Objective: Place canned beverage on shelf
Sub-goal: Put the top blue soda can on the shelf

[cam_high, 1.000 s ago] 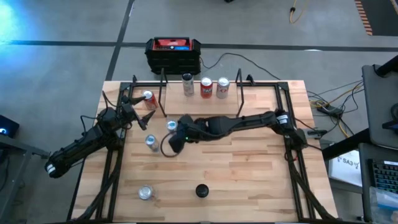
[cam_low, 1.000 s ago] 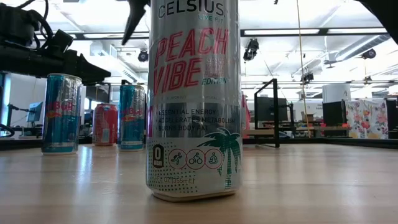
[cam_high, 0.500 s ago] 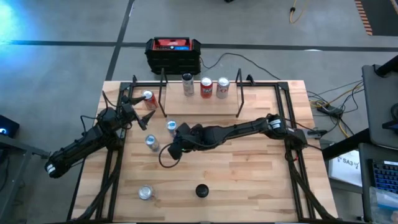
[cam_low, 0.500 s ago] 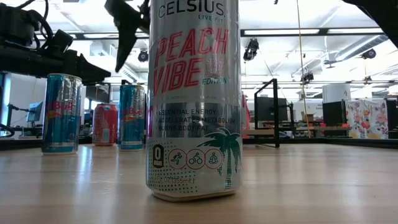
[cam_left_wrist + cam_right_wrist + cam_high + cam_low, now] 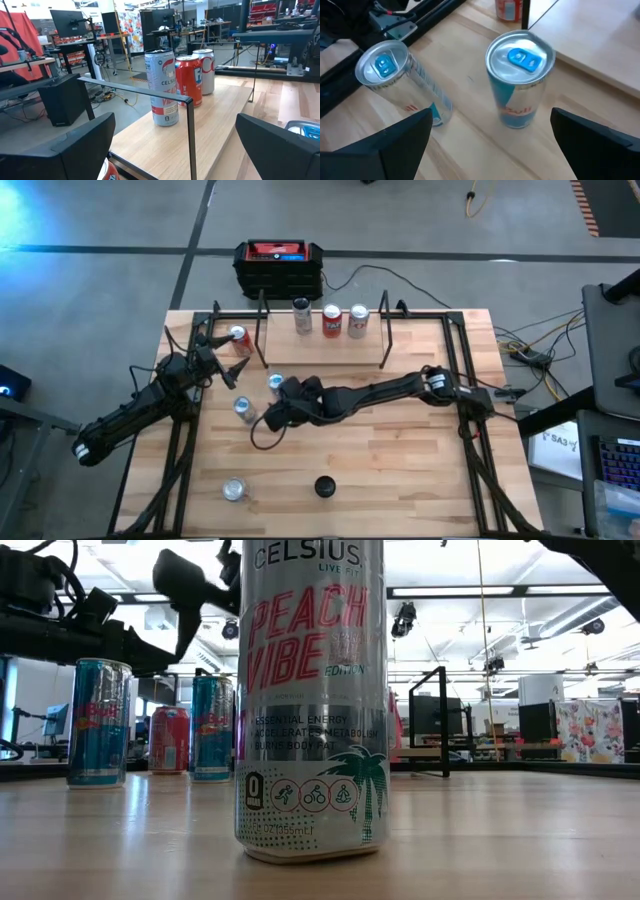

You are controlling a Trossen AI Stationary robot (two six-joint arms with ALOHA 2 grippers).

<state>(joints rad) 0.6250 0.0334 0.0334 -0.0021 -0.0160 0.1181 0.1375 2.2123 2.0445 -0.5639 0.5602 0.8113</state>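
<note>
The big slatted table [image 5: 400,450] takes up most of the floor here, with a black-and-red box [image 5: 279,266] sitting just off its far edge. On the far part of the table stands the shelf [image 5: 325,345], a pale plank with thin black uprights at each end. Three cans already stand on it in a row near its back edge: a tall silver can [image 5: 301,315], a red can [image 5: 331,321] and a red-and-white can [image 5: 357,321]. So part of the job looks done.

The right arm stretches across the middle of the table, and the right gripper [image 5: 272,418] hangs above two blue-topped cans that stand on the table just in front of the shelf: one nearer the shelf [image 5: 276,383] and one a bit farther out [image 5: 242,409]. Its fingers are spread wide with nothing between them; from its own camera one can sits in the gap ahead and the other beyond the left finger, untouched.

The left arm waits at the left side, the left gripper [image 5: 212,360] near the shelf's left end, fingers wide apart and empty. A red can [image 5: 238,336] stands close by it, outside the shelf's left upright.

Near the front edge stand a tall pale can [image 5: 234,489] and a small black round thing [image 5: 324,486]. By my reckoning four cans remain off the shelf, and the approach for the next pick is under way.
</note>
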